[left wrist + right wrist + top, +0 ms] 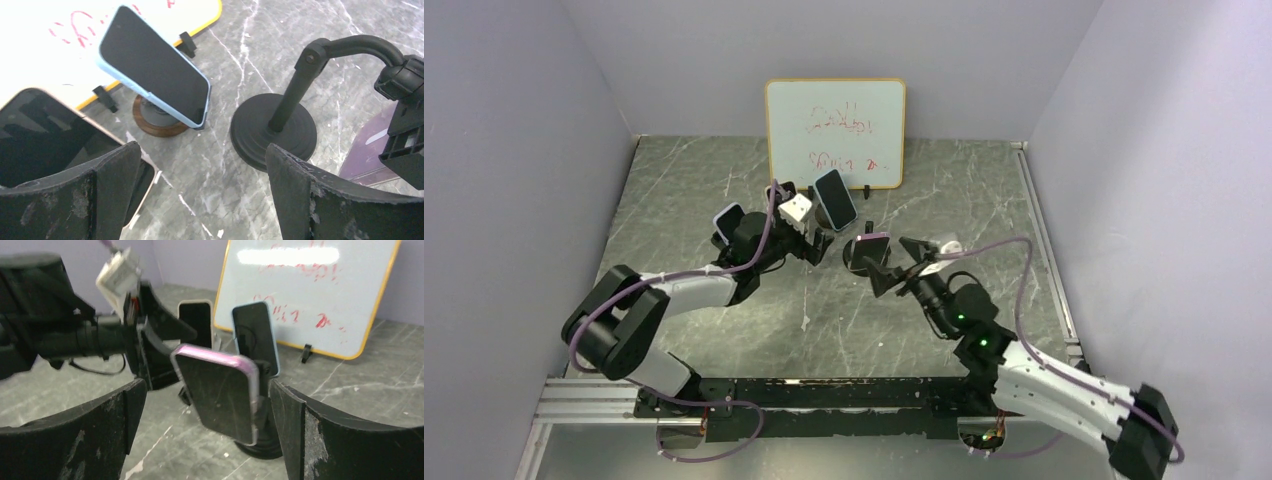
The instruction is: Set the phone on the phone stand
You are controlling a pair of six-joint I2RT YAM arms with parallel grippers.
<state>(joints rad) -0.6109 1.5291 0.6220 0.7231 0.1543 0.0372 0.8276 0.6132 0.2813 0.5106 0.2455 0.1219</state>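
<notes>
A purple-cased phone (217, 390) sits tilted on the holder of a black gooseneck stand (274, 131); it also shows in the top view (870, 244). My right gripper (207, 395) is open just short of the phone. Its right finger (300, 425) is nearly in line with the phone's edge and its left finger is well apart from it. My left gripper (202, 165) is open and empty, low over the table just left of the stand's round base. In the top view the left gripper (819, 243) and the right gripper (886, 268) face each other across the stand.
A blue-cased phone (155, 65) rests on a wooden-based stand (157, 122) in front of a whiteboard (835, 130). A cream-edged phone (45, 135) stands at the left, close to my left finger. Pale lavender walls enclose the marble table (964, 200).
</notes>
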